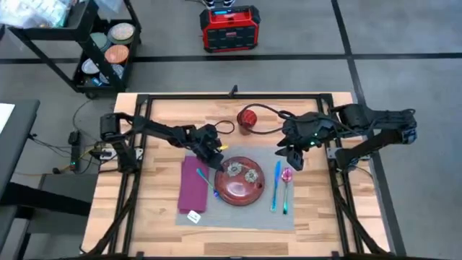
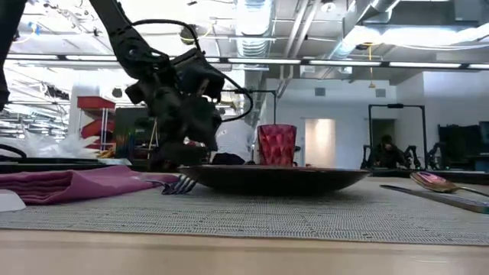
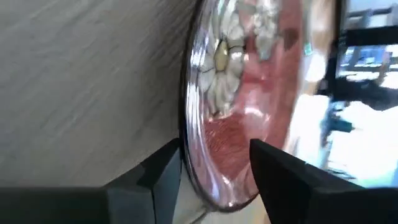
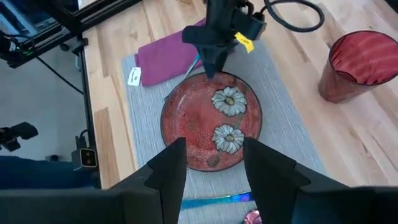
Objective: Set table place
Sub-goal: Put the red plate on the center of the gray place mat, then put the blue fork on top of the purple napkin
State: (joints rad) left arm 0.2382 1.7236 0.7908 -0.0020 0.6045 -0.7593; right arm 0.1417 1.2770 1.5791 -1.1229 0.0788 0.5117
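Left claw (image 1: 217,160) is down at the rim of the red flowered plate (image 1: 240,180), on the plate's far-left edge; its wrist view shows the two fingers (image 3: 155,180) parted with the rim sitting between them, but can't tell if they actually pinch it. Just left of that claw: magenta napkin (image 1: 193,184) with a white tag (image 1: 193,216) at its near end, and a fork (image 1: 205,180) lying between napkin and plate, handle end close to the claw. All of this sits on the grey placemat (image 1: 238,217), which lies mid-worktop (image 1: 159,231), under and in front of both claws. A red ribbed tumbler (image 1: 247,119) stands upright on bare wood behind the mat, between the two claws and touching neither. Right claw (image 1: 294,159) hovers over the mat's far-right corner, fingers (image 4: 168,168) spread wide, holding nothing, aimed at the plate. Directly in front of it: blue-handled knife (image 1: 276,185) and an iridescent spoon (image 1: 286,186) side by side, right of the plate.
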